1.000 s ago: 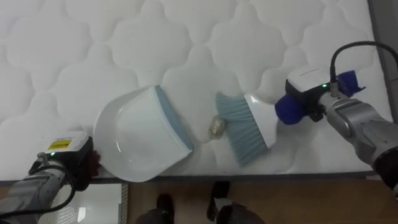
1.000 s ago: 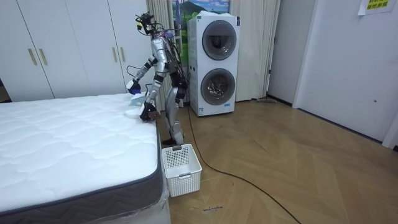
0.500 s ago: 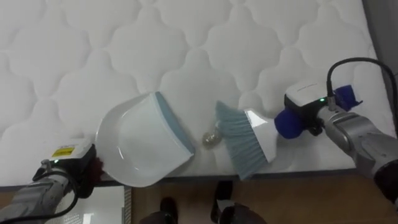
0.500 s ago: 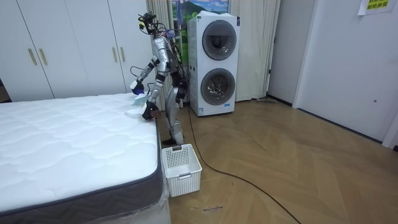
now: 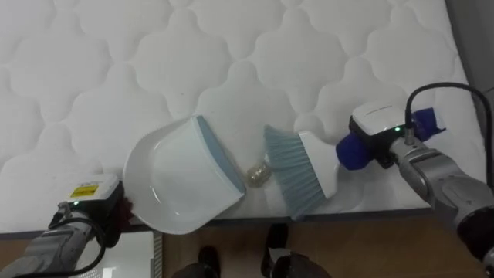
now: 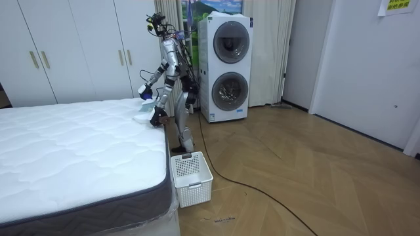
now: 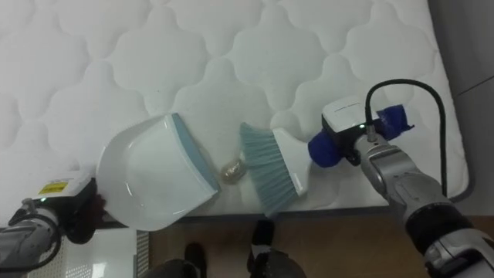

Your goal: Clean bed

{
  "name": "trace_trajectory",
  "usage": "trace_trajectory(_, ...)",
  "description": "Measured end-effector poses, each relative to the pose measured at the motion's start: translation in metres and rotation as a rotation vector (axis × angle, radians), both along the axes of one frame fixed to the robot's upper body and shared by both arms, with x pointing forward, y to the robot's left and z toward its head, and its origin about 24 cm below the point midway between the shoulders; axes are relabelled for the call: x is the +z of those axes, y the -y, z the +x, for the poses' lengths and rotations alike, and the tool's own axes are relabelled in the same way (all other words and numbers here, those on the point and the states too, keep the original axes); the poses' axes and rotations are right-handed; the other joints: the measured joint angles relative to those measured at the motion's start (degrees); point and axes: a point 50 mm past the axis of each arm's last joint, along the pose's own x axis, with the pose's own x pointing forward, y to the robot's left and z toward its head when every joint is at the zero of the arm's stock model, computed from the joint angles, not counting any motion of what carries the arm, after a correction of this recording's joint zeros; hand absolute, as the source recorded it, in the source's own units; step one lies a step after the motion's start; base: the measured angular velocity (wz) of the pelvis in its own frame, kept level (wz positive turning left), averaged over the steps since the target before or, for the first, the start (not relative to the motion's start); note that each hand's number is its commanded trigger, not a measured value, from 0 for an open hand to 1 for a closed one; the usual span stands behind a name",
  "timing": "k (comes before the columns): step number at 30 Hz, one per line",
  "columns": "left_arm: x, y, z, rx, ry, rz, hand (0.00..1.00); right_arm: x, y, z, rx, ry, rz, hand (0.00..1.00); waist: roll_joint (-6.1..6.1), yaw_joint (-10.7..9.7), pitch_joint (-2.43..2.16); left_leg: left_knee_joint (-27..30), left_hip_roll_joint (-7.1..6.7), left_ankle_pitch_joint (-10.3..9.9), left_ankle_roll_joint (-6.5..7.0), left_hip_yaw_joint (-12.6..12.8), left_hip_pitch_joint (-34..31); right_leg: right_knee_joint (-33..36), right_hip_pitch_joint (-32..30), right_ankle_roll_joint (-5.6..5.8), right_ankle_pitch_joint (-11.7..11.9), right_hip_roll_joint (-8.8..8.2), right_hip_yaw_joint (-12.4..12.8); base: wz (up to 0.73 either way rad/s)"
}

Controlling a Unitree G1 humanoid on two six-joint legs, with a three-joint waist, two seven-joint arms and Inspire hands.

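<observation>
The right hand (image 5: 382, 145), at the right of the frame, has its fingers curled round the blue handle of the brush (image 5: 301, 166). The bristles sit just right of a small crumpled ball (image 5: 258, 175) on the white bed (image 5: 154, 62). The dustpan (image 5: 174, 181) lies just left of the ball. The left hand (image 5: 108, 216) is at the pan's lower left edge, gripping it.

- A home bedroom, this was: a bare quilted mattress (image 6: 65, 144) took up the room view's left.
- White wardrobe doors (image 6: 65, 52) lined the back wall.
- Stacked washer and dryer (image 6: 226, 69) stood on a wooden floor (image 6: 295, 177), with a white basket (image 6: 191, 178) beside the mattress.
</observation>
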Motion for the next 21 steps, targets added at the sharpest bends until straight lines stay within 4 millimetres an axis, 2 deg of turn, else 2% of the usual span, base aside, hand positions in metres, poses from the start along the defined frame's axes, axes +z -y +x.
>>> trace_trajectory(4, -0.007, 0.004, -0.003, 0.023, -0.010, -0.008, 1.00, -0.001, -0.009, 0.001, -0.008, 0.004, 0.034, 1.00, 0.90, 0.3, -0.04, 0.0, 0.02, 0.0, -0.05, 0.4, 0.3, -0.2, 0.1, -0.07, 0.2, 0.25, 0.3, -0.07)
trace_trajectory(7, -0.012, 0.009, -0.005, 0.033, -0.023, -0.017, 1.00, 0.003, -0.018, 0.004, -0.017, 0.017, 0.108, 1.00, 2.02, 0.4, -0.07, -0.6, -0.17, 0.0, -0.05, 0.7, 0.7, 0.0, 0.0, -0.07, 0.2, 0.08, 0.4, -0.06)
trace_trajectory(9, -0.015, 0.011, -0.006, 0.032, -0.035, -0.006, 1.00, 0.003, -0.035, 0.006, -0.007, 0.023, 0.193, 1.00, 2.41, 0.2, -0.26, -1.9, -0.85, 0.4, -0.30, 0.7, 1.5, 0.0, 0.0, -0.07, 0.2, -0.08, 0.6, -0.04)
trace_trajectory(14, -0.018, 0.013, -0.009, -0.001, -0.058, 0.052, 1.00, -0.007, -0.067, 0.004, -0.010, -0.054, 0.312, 1.00, 2.43, 0.2, -0.27, -3.2, -1.04, 0.9, -0.52, 0.8, 2.8, -0.1, 0.8, -0.18, -0.1, -0.12, 0.7, 0.01)
trace_trajectory(21, -0.022, 0.013, -0.014, -0.003, -0.058, 0.069, 1.00, -0.014, -0.081, 0.001, -0.042, -0.161, 0.439, 1.00, 2.42, 0.3, -0.27, -3.4, -1.03, 0.9, -0.53, 0.9, 3.1, -0.2, 1.1, -0.09, -0.3, -0.15, 0.5, 0.00)
